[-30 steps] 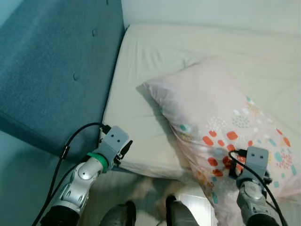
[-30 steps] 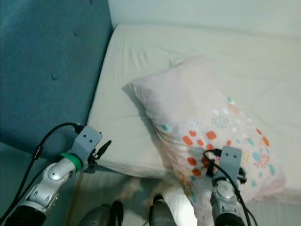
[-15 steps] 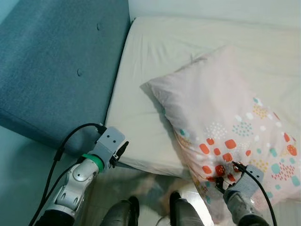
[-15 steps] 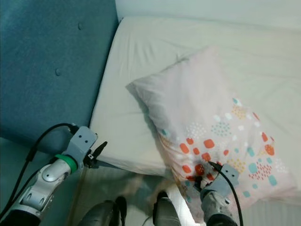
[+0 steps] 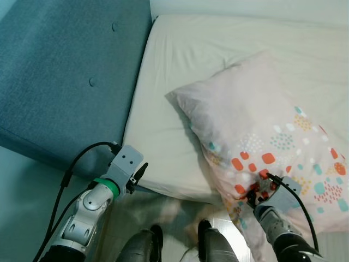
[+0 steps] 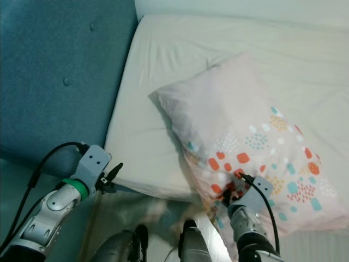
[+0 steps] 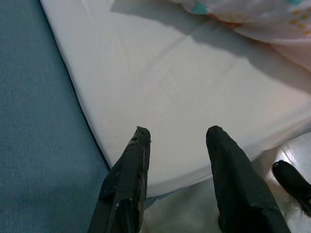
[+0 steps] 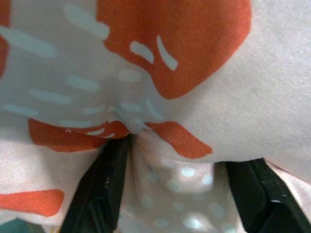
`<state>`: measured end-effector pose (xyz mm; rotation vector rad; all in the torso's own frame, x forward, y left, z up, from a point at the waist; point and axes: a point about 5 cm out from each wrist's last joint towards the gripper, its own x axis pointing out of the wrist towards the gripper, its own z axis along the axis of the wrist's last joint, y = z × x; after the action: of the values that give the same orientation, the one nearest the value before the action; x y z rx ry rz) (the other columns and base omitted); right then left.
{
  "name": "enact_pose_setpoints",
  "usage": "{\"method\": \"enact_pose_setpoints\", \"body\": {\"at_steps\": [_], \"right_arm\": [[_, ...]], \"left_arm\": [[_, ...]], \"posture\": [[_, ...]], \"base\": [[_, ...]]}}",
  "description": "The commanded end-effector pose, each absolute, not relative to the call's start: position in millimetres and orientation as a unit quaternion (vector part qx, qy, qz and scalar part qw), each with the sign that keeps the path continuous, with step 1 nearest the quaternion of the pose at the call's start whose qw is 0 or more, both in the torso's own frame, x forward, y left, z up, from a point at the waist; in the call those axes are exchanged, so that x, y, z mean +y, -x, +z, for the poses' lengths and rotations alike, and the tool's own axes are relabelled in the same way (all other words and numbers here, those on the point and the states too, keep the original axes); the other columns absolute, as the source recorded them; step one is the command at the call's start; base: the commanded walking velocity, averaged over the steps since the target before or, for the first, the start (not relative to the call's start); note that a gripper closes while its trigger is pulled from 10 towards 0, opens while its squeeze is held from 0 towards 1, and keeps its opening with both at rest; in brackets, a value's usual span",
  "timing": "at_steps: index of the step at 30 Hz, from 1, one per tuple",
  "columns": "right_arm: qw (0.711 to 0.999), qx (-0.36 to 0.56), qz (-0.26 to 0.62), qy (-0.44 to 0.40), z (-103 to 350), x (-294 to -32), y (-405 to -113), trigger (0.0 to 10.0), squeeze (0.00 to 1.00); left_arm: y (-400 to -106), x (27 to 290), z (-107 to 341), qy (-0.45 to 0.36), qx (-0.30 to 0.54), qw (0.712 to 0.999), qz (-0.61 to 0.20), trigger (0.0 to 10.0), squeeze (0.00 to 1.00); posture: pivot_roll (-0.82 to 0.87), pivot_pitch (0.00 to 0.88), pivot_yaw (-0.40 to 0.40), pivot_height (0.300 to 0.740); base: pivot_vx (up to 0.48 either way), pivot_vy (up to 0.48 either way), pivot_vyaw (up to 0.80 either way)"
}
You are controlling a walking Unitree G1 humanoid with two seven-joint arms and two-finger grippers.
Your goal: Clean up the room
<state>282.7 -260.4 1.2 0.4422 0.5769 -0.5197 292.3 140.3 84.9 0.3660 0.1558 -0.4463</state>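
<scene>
A pale pink pillow (image 5: pixel 256 114) with orange and teal spots lies slantwise on the white mattress (image 5: pixel 180 60), its near end hanging over the bed's front edge. My right gripper (image 5: pixel 260 188) is at that near end, open and pressed into the pillow's fabric. In the right wrist view the cloth (image 8: pixel 160 97) puckers between the two black fingers (image 8: pixel 97 194). My left gripper (image 5: pixel 143 172) hovers open by the mattress's near left corner, with nothing between its fingers (image 7: pixel 138 145).
A blue padded headboard (image 5: pixel 60 71) runs along the left side of the bed. A white wall (image 5: pixel 245 6) stands behind the mattress. My two dark feet (image 5: pixel 150 240) stand on the pale floor just before the bed's front edge.
My right gripper has drawn back from on top of the pillow to its near edge, dipping a little. The left arm has hardly moved. The view has shifted slightly.
</scene>
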Motion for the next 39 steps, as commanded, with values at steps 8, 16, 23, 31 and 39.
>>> {"method": "enact_pose_setpoints", "body": {"at_steps": [8,16,23,31,39], "right_arm": [[0.905,0.244,-0.268,-0.223,8,-270,-284,0.0,0.0],[0.917,0.191,-0.264,-0.231,25,-275,-297,0.0,0.0],[0.933,0.134,-0.188,-0.274,41,-263,-313,0.0,0.0],[0.931,0.021,-0.01,-0.364,83,-231,-342,0.0,0.0],[0.903,-0.058,0.124,-0.406,127,-201,-360,0.0,0.0]], "left_arm": [[-288,150,75,-0.18,0.103,0.957,-0.204,10.0,0.0],[-290,152,75,-0.182,0.105,0.958,-0.197,10.0,0.0],[-295,152,78,-0.181,0.098,0.96,-0.189,10.0,0.0],[-317,160,117,-0.133,0.036,0.979,-0.152,10.0,0.0],[-338,171,193,-0.083,-0.072,0.985,-0.135,10.0,0.0]], "posture": [[0.08,0.307,0.194,0.714],[0.08,0.302,0.193,0.714],[0.07,0.283,0.185,0.714],[0.05,0.254,0.166,0.714],[0.05,0.22,0.148,0.714]], "base": [[0.0,0.0,0.0],[0.0,0.0,0.0],[0.0,0.0,0.0],[0.0,0.0,0.0],[0.0,0.0,0.0]]}}
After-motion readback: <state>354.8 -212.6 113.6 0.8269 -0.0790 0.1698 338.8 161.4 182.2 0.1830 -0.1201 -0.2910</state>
